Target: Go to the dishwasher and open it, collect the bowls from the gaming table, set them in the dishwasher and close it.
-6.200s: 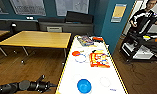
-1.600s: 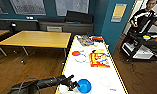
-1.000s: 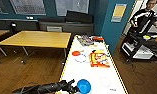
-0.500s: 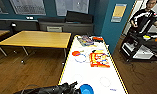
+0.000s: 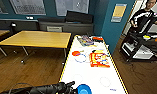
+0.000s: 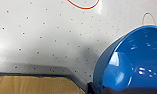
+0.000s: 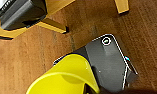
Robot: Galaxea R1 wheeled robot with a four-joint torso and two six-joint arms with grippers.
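Your left arm comes in low along the near end of the air-hockey desk (image 5: 94, 75), and the left tool (image 5: 73, 88) sits right at the rim of the blue bowl (image 5: 84, 89). From the left wrist camera the blue bowl (image 6: 134, 60) shows large over the white dotted top (image 6: 44, 37), with something dark lapping its edge, so it looks like the tool has a pinch on that rim, but I honestly can't tell for sure, or how wide the tool stands.

On your right wrist camera the yellow bowl (image 7: 66, 77) hangs large over the brown wood floor (image 7: 31, 50), close against the dark wrist plate. You can't see the right tool's fingers there, so its grip is a can't-tell too.

Further up the desk you've got an orange puck-like disc (image 5: 76, 53), an orange-and-yellow box (image 5: 99, 59) and some clutter at the far end. A plain wooden desk (image 5: 36, 38) stands to the left, and a person (image 5: 146, 17) stands by a cart (image 5: 141, 45) on the right.
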